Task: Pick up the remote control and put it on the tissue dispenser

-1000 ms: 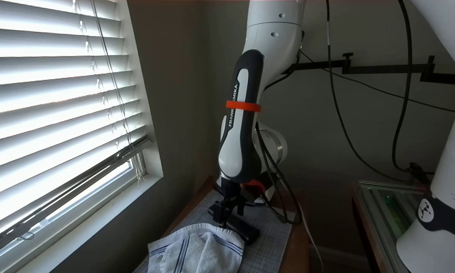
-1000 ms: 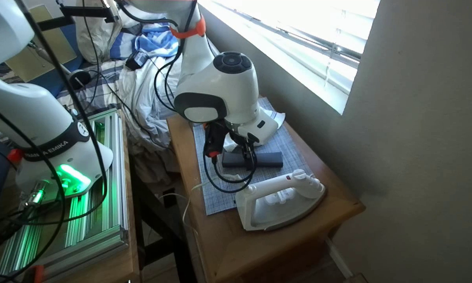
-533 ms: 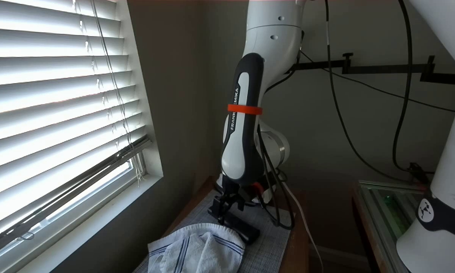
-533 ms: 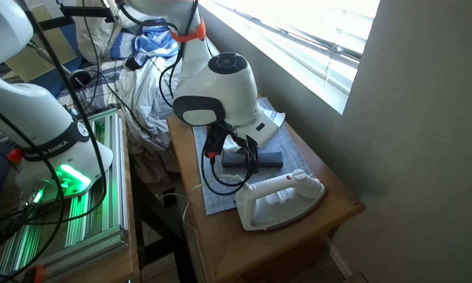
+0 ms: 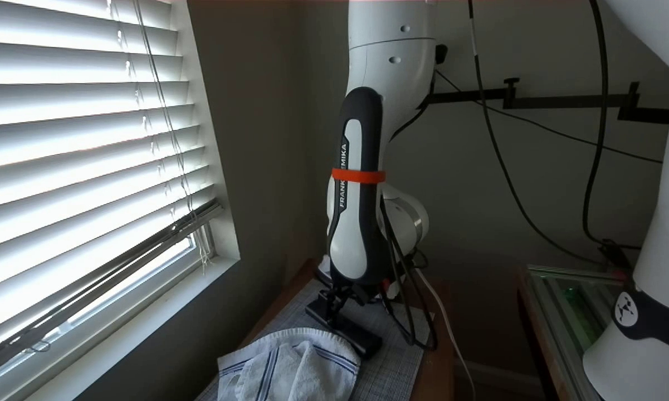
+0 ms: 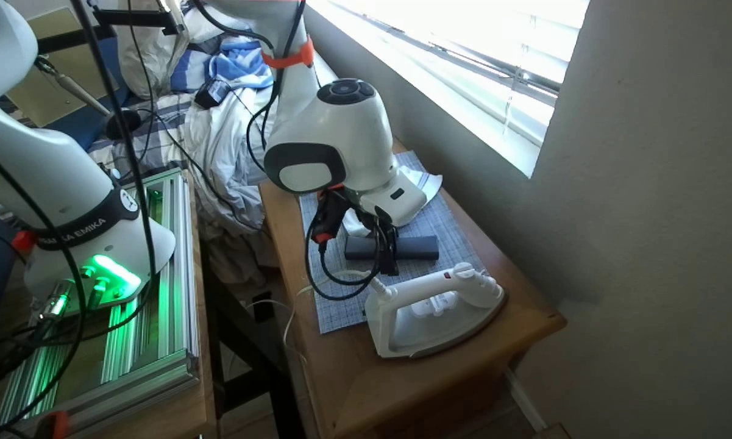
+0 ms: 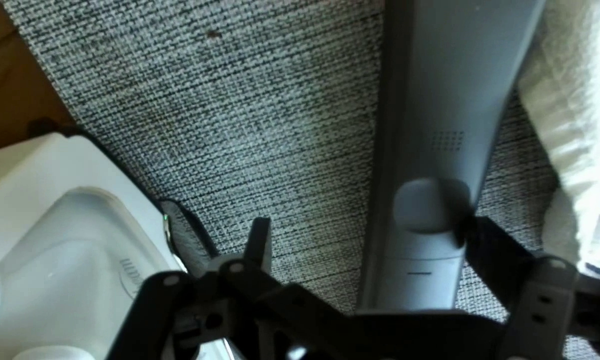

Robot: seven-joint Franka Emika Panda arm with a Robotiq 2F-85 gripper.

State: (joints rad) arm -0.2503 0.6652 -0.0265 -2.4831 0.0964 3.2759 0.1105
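Black two-fingered pincer (image 7: 365,225) now sits about as high as a second ago, jaws wide, nothing held. Slim flat dark-grey plastic remote control (image 7: 442,110) lies between the fingertips on grey woven matting (image 7: 220,125); contact at one edge unclear. Judged: pick-up near, once centred.

A smooth white robot arm (image 5: 392,83) bears a flat orange strap (image 5: 359,176) and looping black cables (image 5: 603,83). Round its white base (image 6: 131,245) runs a black collar (image 6: 100,228) lettered EMIKA, above a glowing green light strip (image 6: 117,272); round grey studs (image 7: 171,280) dot the angular black gripper (image 7: 367,232).
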